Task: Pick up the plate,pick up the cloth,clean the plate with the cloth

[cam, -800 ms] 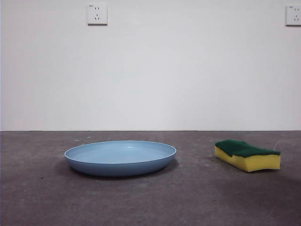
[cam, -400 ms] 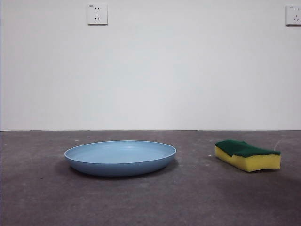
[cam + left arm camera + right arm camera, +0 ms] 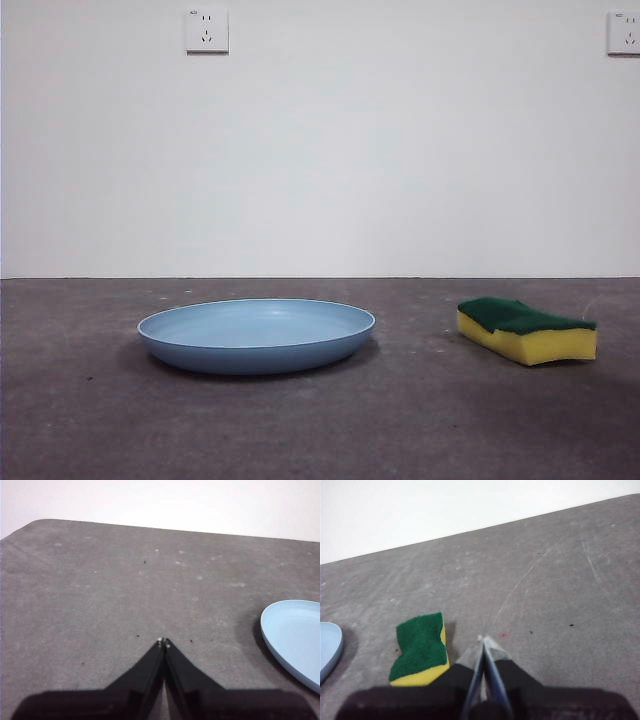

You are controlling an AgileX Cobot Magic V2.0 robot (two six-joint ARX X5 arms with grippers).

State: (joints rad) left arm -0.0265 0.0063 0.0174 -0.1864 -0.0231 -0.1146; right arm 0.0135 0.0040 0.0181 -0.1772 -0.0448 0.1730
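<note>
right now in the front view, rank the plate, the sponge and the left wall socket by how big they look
1. plate, clearly widest
2. sponge
3. left wall socket, smallest, though it sits farther back on the wall, so its true size against the sponge is unsure

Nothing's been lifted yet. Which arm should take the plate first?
Left. The plate shows beside the left tool, shut and empty. The right tool, also shut, sits by the sponge.

No readable text, label, brand, number or sign is found. Two wall sockets (image 3: 206, 30) are seen on the white wall (image 3: 320, 170); any marking on them is too small to be read. The plate (image 3: 256, 335) and cloth (image 3: 527, 329) are unmarked
</note>
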